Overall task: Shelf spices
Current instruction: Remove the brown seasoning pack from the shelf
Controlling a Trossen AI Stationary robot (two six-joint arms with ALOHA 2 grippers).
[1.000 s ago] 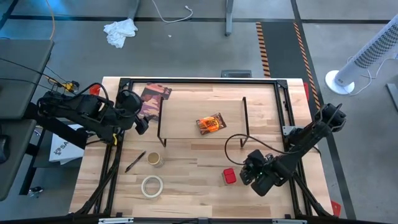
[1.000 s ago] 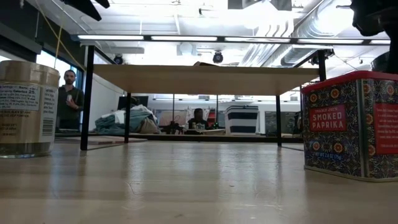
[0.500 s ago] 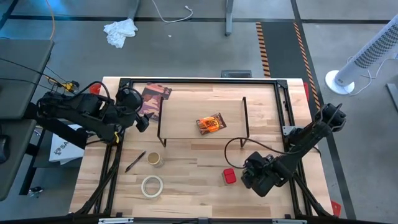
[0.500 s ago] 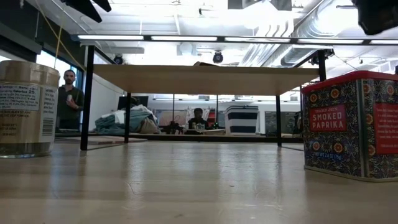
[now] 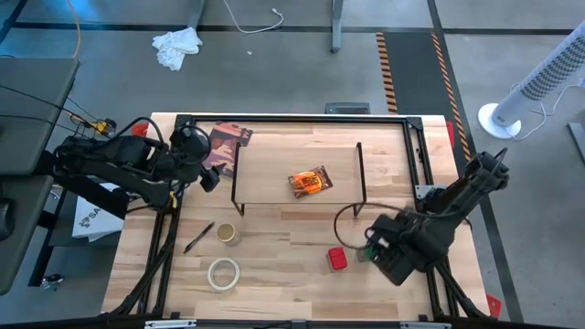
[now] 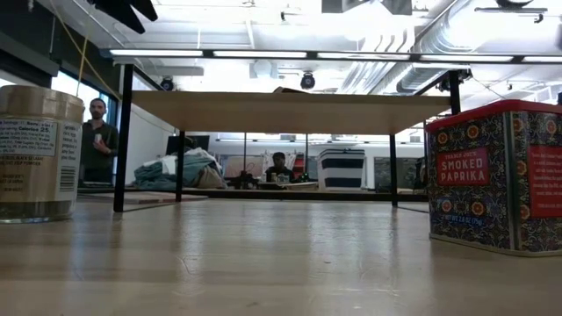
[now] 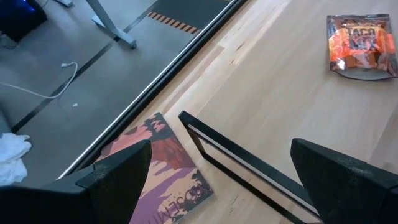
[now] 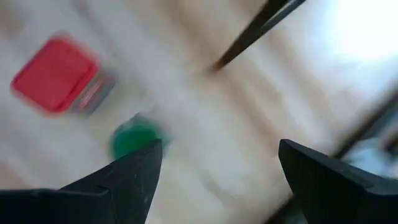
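The shelf [image 5: 270,174] stands mid-table on black wire legs, with the flat orange-brown packet [image 5: 310,182] lying on its top board. The red square tin [image 5: 337,260] and the green-lidded jar [image 5: 363,255] stand on the table in front of the shelf's right end. The tan-lidded jar [image 5: 227,234] stands near the shelf's left end. My right gripper [image 5: 375,249] is open and empty, above and just right of the green-lidded jar [image 8: 134,138] and the red tin [image 8: 56,74]. My left gripper [image 5: 210,176] is open and empty, raised by the shelf's left end.
A white tape roll [image 5: 223,273] and a dark pen [image 5: 198,237] lie near the table's front left. A dark maroon packet [image 5: 224,146] lies flat at the back left. In the low view the tan-lidded jar [image 6: 35,154] and the red tin [image 6: 500,175] flank the shelf [image 6: 290,110].
My right gripper has risen and gone a little toward the table's right edge, leaving the low view. The green-lidded jar now shows on the table beside the red tin, where the gripper covered it before.
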